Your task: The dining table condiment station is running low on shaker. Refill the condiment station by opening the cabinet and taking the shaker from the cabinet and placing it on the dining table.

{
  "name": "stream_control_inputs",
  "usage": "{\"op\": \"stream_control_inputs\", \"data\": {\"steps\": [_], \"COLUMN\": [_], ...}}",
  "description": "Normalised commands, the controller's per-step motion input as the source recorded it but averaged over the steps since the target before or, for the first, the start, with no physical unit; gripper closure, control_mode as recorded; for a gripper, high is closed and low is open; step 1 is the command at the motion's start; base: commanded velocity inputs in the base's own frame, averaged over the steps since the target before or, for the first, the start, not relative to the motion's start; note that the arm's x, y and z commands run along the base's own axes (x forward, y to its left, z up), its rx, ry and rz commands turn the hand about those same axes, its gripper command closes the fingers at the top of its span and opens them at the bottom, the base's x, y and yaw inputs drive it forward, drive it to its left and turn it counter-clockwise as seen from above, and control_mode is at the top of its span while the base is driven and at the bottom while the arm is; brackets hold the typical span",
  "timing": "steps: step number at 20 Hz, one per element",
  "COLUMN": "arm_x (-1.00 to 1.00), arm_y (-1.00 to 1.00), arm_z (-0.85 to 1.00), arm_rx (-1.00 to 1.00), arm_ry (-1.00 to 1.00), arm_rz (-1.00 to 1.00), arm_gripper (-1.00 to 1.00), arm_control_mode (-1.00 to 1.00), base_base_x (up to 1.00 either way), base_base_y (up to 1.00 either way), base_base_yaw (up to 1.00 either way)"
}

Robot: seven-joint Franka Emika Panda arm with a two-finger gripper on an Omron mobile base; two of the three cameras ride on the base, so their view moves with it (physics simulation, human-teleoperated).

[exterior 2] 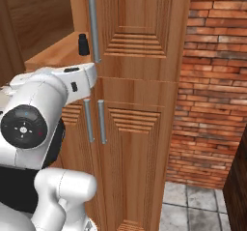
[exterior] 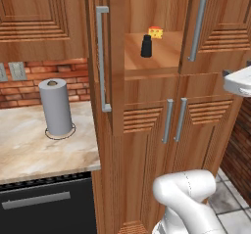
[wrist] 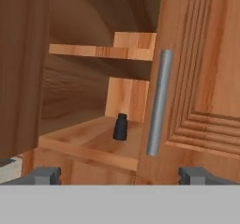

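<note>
Fingertips are showing as two grey stubs at the bottom corners of my hand view, and my gripper (wrist: pixel 120 175) is standing spread wide with nothing between the jaws; the rest of each finger is being cut off by the frame edge. Just ahead of me the cabinet (wrist: pixel 197 78) is standing with its left upper door (exterior: pixel 109 57) swung open toward me, edge-on in the left base view, while the right upper door (exterior 2: pixel 140 27) is staying shut, its long grey bar handle (wrist: pixel 158 103) rising close in front of my right fingertip. In the right base view my own white arm is blocking the lower left of the cabinet, and the open door is hiding the near left part of the shelf from my hand camera. Further in, on the lower shelf (exterior: pixel 157 57), the shaker (wrist: pixel 121 127) is standing upright, small and black, well apart from my fingers. Behind it, toward the back, a yellow cheese wedge (exterior: pixel 156 32) is sitting near it, though the shut door's edge is covering that spot in my hand view. Off to the left, a paper towel roll (exterior: pixel 56 107) is standing on the counter (exterior: pixel 29 150).
</note>
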Motion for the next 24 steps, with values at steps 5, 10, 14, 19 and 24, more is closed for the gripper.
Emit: {"op": "stream_control_inputs", "data": {"steps": [5,10,14,19,24], "arm_x": [0.00,0.28,0.55,0.34,0.20], "arm_y": [-0.11,0.04,0.15,-0.06,-0.17], "arm_z": [0.00,0.00,0.00,0.00,0.00], "arm_rx": [0.13,0.00,0.00,0.00,0.00], "arm_ry": [0.00,0.00,0.00,-0.01,-0.07], "arm_rz": [0.09,-0.01,-0.08,-0.03,0.00], "arm_gripper": [-1.00,-1.00,-1.00,-1.00,-1.00], "arm_control_mode": [-1.00,-1.00,-1.00,-1.00,-1.00], "base_base_x": [0.00,0.00,0.00,0.00,0.00], "base_base_y": [0.00,0.00,0.00,0.00,0.00], "base_base_yaw": [0.00,0.00,0.00,0.00,0.00]}}
